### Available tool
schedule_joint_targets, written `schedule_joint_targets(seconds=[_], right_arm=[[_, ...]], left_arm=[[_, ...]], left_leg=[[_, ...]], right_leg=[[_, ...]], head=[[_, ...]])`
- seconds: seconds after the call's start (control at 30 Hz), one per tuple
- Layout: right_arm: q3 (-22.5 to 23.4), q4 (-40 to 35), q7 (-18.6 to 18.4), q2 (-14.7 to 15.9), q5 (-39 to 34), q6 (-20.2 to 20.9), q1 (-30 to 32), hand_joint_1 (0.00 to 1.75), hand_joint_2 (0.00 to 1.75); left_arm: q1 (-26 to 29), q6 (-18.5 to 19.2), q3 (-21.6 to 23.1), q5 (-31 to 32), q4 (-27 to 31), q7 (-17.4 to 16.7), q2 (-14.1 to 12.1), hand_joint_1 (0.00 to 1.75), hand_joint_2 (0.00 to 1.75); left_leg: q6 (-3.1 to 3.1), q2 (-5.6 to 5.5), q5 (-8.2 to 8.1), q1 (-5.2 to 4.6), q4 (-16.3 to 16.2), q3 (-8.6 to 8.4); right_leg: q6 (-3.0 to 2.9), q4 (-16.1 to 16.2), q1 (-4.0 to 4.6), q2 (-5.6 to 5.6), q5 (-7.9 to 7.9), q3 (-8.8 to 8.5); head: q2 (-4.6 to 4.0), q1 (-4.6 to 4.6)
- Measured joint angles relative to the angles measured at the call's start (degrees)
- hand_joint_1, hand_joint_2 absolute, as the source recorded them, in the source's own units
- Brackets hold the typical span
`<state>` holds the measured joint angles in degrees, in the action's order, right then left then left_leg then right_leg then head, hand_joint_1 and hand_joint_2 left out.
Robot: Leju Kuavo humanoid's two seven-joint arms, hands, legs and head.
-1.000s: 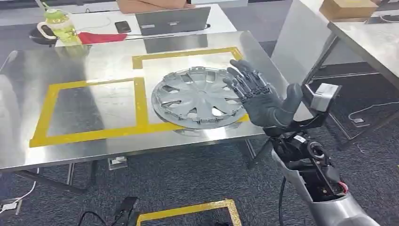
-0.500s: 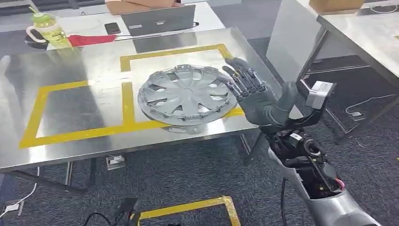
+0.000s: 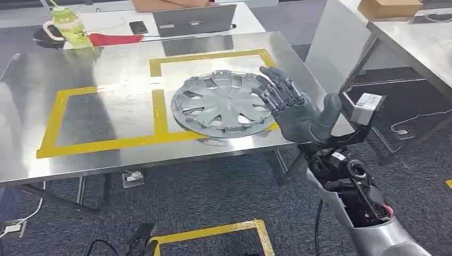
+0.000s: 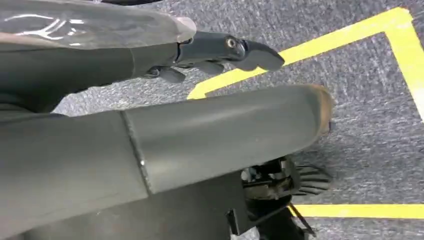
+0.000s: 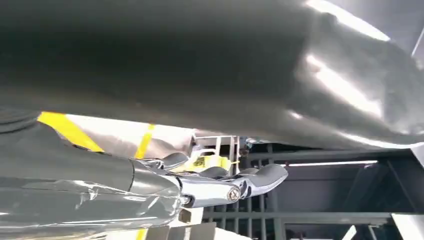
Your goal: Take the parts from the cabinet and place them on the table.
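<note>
One light, stiff hubcap [image 3: 224,106] lay on our worktop [image 3: 106,154]; right hand [image 3: 290,109] fingers [image 3: 274,93] apart, rim offered the surest grip.

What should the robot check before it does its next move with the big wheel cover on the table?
1. Wheel cover lies flat on the metal table: ok.
2. Wheel cover inside the yellow tape box: not ok, its near edge lies over the tape line.
3. Right hand holds nothing, fingers spread beside the cover's rim: ok.
4. Right hand clear of the cover: cannot tell, the fingers overlap the rim in the head view.
5. Left hand free, hanging over the carpet floor: ok.
6. Laptop and green bottle on the far table, away from the cover: ok.
</note>
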<state>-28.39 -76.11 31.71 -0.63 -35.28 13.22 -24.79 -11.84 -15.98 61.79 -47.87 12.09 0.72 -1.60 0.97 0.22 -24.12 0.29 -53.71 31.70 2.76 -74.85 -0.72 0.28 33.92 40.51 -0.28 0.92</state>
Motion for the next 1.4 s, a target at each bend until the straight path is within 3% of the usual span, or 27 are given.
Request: schedule_joint_targets(seconds=[0.07,0.13,0.17,0.2,0.3,0.33,0.37,0.47,0.5,0.53,0.57,0.63,0.67,0.7,0.8,0.83,0.9,0.97,1.0,1.03,1.07,1.13,1.17,1.2,1.33,1.37,1.4], right_arm=[[0.00,0.00,-0.02,0.00,0.00,-0.02,0.04,0.00,0.00],[0.00,0.00,0.00,0.00,0.00,-0.02,-0.09,0.00,0.00],[0.00,0.00,0.00,0.00,0.00,-0.02,-0.15,0.00,0.00],[-0.02,-0.02,0.00,0.00,0.00,-0.02,-0.27,0.00,0.00],[0.02,-0.02,0.00,0.00,-0.02,-0.02,-0.17,0.00,0.00],[0.00,-0.02,0.00,0.00,0.00,-0.02,-0.25,0.00,0.00],[0.00,-0.02,0.00,0.00,0.00,-0.02,-0.27,0.00,0.00],[-0.02,-0.02,0.00,0.00,0.00,-0.02,-0.17,0.00,0.00],[-0.02,-0.02,-0.02,0.00,-0.02,-0.02,-0.15,0.00,0.00],[-0.02,0.00,-0.02,0.00,0.00,-0.02,-0.11,0.00,0.00],[-0.02,0.00,-0.02,0.00,-0.02,-0.02,-0.12,0.00,0.00],[-0.02,-0.02,-0.02,0.00,0.00,-0.02,-0.17,0.00,0.00],[-0.02,-0.04,-0.02,0.00,-0.02,-0.02,-0.22,0.00,0.00],[0.00,-0.04,0.02,0.00,-0.02,-0.02,-0.25,0.00,0.00],[-0.04,-0.04,-0.02,0.00,0.00,-0.04,-0.21,0.00,0.00],[0.02,-0.07,0.00,0.00,0.00,-0.04,-0.22,0.00,0.00],[0.04,-0.11,0.00,0.00,-0.02,-0.04,-0.24,0.00,0.00],[0.04,-0.11,0.00,0.00,-0.02,-0.05,-0.05,0.00,0.00],[0.07,-0.11,-0.02,0.00,-0.02,-0.04,0.05,0.00,0.00],[0.04,-0.11,-0.04,0.00,0.00,-0.05,0.16,0.00,0.00],[0.02,-0.11,-0.04,0.00,-0.02,-0.05,0.18,0.00,0.00],[0.02,-0.11,-0.04,0.00,-0.02,-0.04,0.13,0.00,0.00],[0.02,-0.11,-0.02,0.00,-0.02,-0.02,0.10,0.00,0.00],[-0.02,-0.11,-0.02,0.00,-0.02,-0.02,0.07,0.00,0.00],[0.00,-0.09,0.00,0.00,-0.02,-0.02,0.10,0.00,0.00],[-0.04,-0.11,-0.02,0.00,-0.02,-0.02,0.08,0.00,0.00],[-0.02,-0.11,0.00,0.00,-0.02,-0.02,0.08,0.00,0.00]], left_arm=[[0.10,0.00,0.00,0.00,0.00,0.00,0.00,0.00,0.00],[0.08,0.00,0.00,0.00,0.00,0.00,0.09,0.00,0.00],[0.06,0.00,0.00,0.02,0.00,0.00,0.07,0.00,0.00],[-0.05,0.00,0.00,0.02,0.00,0.00,0.04,0.00,0.00],[-0.01,0.00,0.00,0.02,0.00,0.00,0.04,0.00,0.00],[-0.05,0.00,0.00,0.02,0.00,0.00,-0.02,0.00,0.00],[-0.06,0.00,0.00,0.02,0.00,0.00,0.00,0.00,0.00],[0.02,0.00,0.00,0.02,0.00,0.00,0.02,0.00,0.00],[0.06,0.00,0.00,0.02,0.00,0.00,0.02,0.00,0.00],[0.09,0.00,0.00,0.02,0.00,0.00,0.00,0.00,0.00],[0.09,0.00,0.00,0.02,0.00,0.00,0.00,0.00,0.00],[-0.01,0.00,0.00,0.04,0.00,0.00,-0.02,0.00,0.00],[-0.10,0.00,0.00,0.07,0.00,0.00,-0.13,0.00,0.00],[-0.21,0.00,0.00,0.11,0.00,0.00,-0.15,0.00,0.00],[-0.10,0.02,0.00,0.11,0.00,-0.11,-0.13,0.00,0.00],[-0.11,0.02,0.00,0.11,0.00,-0.11,-0.13,0.00,0.00],[-0.19,0.04,0.00,0.13,0.00,-0.11,-0.15,0.00,0.00],[-0.15,0.07,0.00,0.13,0.00,-0.11,-0.11,0.00,0.00],[-0.11,0.07,0.00,0.11,0.00,-0.13,-0.07,0.00,0.00],[-0.02,0.07,0.00,0.11,0.00,-0.18,-0.04,0.00,0.00],[0.06,0.07,0.00,0.11,0.00,-0.17,-0.04,0.00,0.00],[0.08,0.07,0.00,0.11,0.00,-0.17,-0.02,0.00,0.00],[0.06,0.07,0.00,0.11,0.00,-0.17,0.00,0.00,0.00],[-0.03,0.07,0.00,0.11,0.00,-0.15,-0.02,0.00,0.00],[0.01,0.07,0.00,0.11,0.00,-0.18,0.00,0.00,0.00],[-0.02,0.07,0.00,0.11,0.00,-0.15,-0.09,0.00,0.00],[-0.02,0.06,0.00,0.11,0.00,-0.15,-0.07,0.00,0.00]], left_leg=[[-0.09,-0.01,0.08,0.04,-0.23,0.17],[-0.34,-0.05,-0.04,0.05,-0.77,0.21],[-0.65,-0.07,-0.05,-0.14,-0.84,0.40],[-1.04,-0.09,0.10,-0.30,-1.40,0.86],[-2.06,-0.06,0.75,-0.14,-1.06,1.17],[-2.37,-0.06,0.22,-0.01,-1.59,1.53],[-2.73,-0.08,-1.53,0.03,-3.52,2.26],[-3.46,-0.08,-8.64,0.26,-16.93,7.90],[-3.57,-0.08,-9.33,0.28,-19.44,8.86],[-3.52,-0.08,-8.69,0.28,-19.11,8.39],[-3.35,-0.08,-6.92,0.27,-16.02,6.56],[-2.62,-0.09,-2.51,0.19,-5.40,0.48],[-2.10,-0.10,-2.03,0.04,-1.33,-1.79],[-1.93,-0.08,-1.99,-0.31,-0.43,-1.82],[-1.20,-0.12,-1.50,-0.54,-0.58,-1.31],[-0.62,0.02,-1.00,0.04,0.07,-1.38],[-0.04,0.11,-0.55,0.05,0.18,-1.05],[0.20,0.18,-0.22,-0.02,0.15,-0.48],[0.19,0.17,-0.03,-0.04,0.09,-0.16],[0.13,0.16,0.14,-0.03,0.05,0.04],[0.05,0.15,0.23,-0.02,0.01,0.16],[-0.09,0.10,0.31,0.00,-0.28,0.20],[-0.26,0.10,0.28,-0.03,-0.45,0.29],[-0.72,0.07,0.38,-0.45,-0.82,0.72],[-2.00,0.10,1.23,-0.31,-0.48,1.12],[-2.36,0.06,0.42,-0.10,-1.35,1.45],[-2.77,0.05,-1.76,-0.10,-3.91,2.59]], right_leg=[[-0.03,4.67,-0.07,-0.02,-3.07,-2.99],[-0.20,16.37,-0.24,-0.04,-8.16,-9.44],[-0.41,18.65,-0.06,0.04,-6.81,-10.59],[-1.05,19.07,0.13,0.20,-7.41,-10.21],[-2.05,19.06,0.34,0.33,-7.96,-9.73],[-2.64,19.47,-0.09,0.20,-8.37,-9.77],[-2.86,19.47,-0.10,0.13,-8.57,-9.56],[-3.35,19.46,-0.08,-0.07,-9.16,-8.60],[-3.33,19.46,-0.06,-0.07,-9.35,-8.30],[-3.27,19.45,-0.06,-0.06,-9.58,-8.05],[-3.20,19.45,-0.05,-0.03,-9.73,-7.86],[-2.93,19.45,-0.03,0.05,-10.01,-7.79],[-2.74,19.45,-0.04,0.03,-10.13,-7.75],[-2.42,19.28,0.34,0.07,-10.28,-7.46],[-1.43,19.58,0.10,0.00,-10.92,-7.28],[-1.09,19.39,0.24,0.02,-10.66,-7.04],[-0.67,14.61,0.12,-0.01,-6.54,-5.32],[-0.28,4.53,0.10,-0.01,-1.44,-1.43],[-0.18,1.13,0.10,-0.01,-0.23,-0.26],[-0.13,0.75,0.10,-0.01,-0.50,-0.44],[-0.17,2.97,0.08,-0.03,-1.91,-1.92],[-0.44,13.98,0.03,-0.07,-6.90,-8.36],[-0.67,18.80,0.04,-0.06,-7.48,-10.55],[-0.99,19.57,0.44,-0.02,-7.26,-10.93],[-2.51,19.68,0.39,0.23,-8.17,-10.14],[-3.01,20.00,0.04,0.00,-8.54,-10.21],[-3.31,20.05,0.01,-0.01,-8.76,-9.97]], head=[[0.00,-0.28],[0.00,-0.57],[0.00,-0.57],[0.00,-0.59],[0.00,-0.24],[0.00,-0.28],[0.00,0.02],[0.00,0.87],[0.00,0.98],[0.00,1.14],[0.00,1.29],[0.00,1.64],[0.00,1.84],[0.00,1.93],[0.00,1.48],[0.00,1.33],[0.00,0.70],[0.00,0.20],[0.00,0.09],[0.00,-0.11],[0.00,-0.31],[0.00,-0.55],[0.00,-0.66],[0.00,-0.66],[0.00,-0.44],[0.00,-0.44],[0.00,-0.11]])
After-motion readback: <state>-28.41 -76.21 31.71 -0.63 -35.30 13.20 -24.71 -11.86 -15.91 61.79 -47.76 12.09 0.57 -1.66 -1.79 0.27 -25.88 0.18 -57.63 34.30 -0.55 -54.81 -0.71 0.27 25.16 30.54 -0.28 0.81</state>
